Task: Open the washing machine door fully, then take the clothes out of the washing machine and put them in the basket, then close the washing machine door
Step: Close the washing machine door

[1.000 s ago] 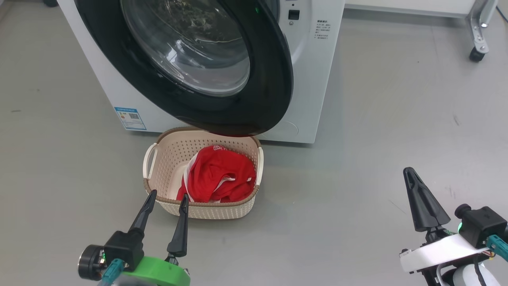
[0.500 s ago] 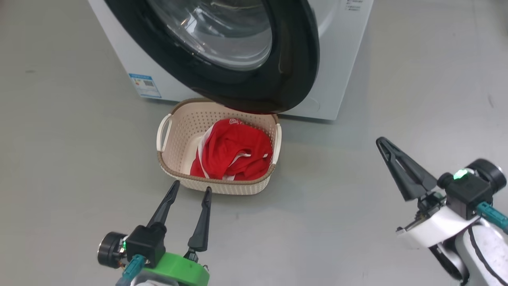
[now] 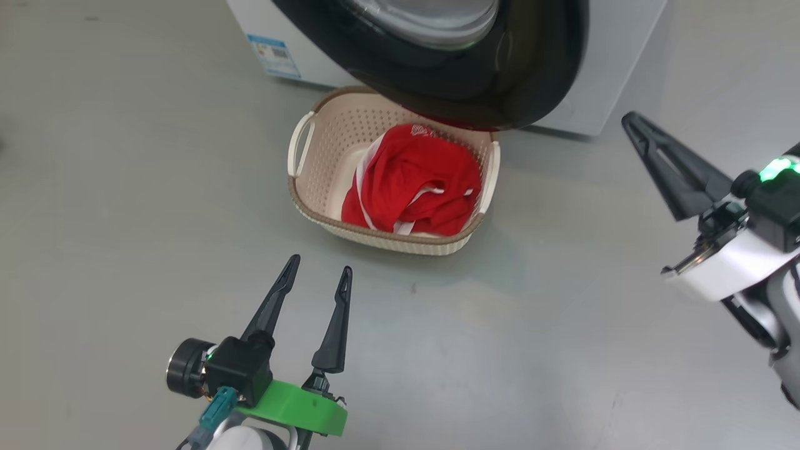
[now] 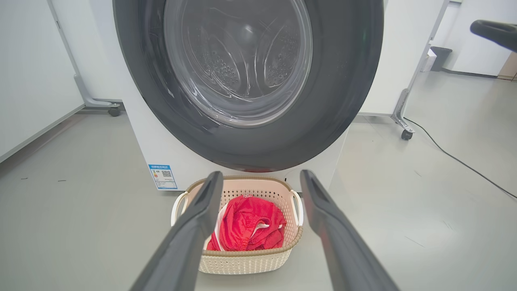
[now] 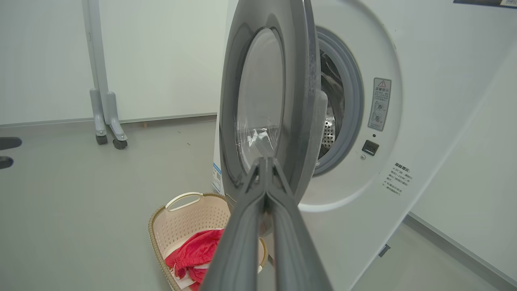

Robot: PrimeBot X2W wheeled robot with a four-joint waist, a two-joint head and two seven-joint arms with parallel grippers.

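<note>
One step left: shut the door

Right gripper, fingers pressed together, is nearer the door, which lies at ten o'clock from it in the head view. Left gripper, fingers apart and empty, points at twelve toward the basket holding the clothes. Right wrist view shows the door edge-on and ajar; left wrist view shows it face-on.

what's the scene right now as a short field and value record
door: washing machine door open, over the basket's far rim
machine: white washing machine, drum opening exposed
clothes: red garment in the basket
left hand: open, empty, short of the basket
right hand: shut, empty, aimed at the door's edge
remaining: close the door
</note>
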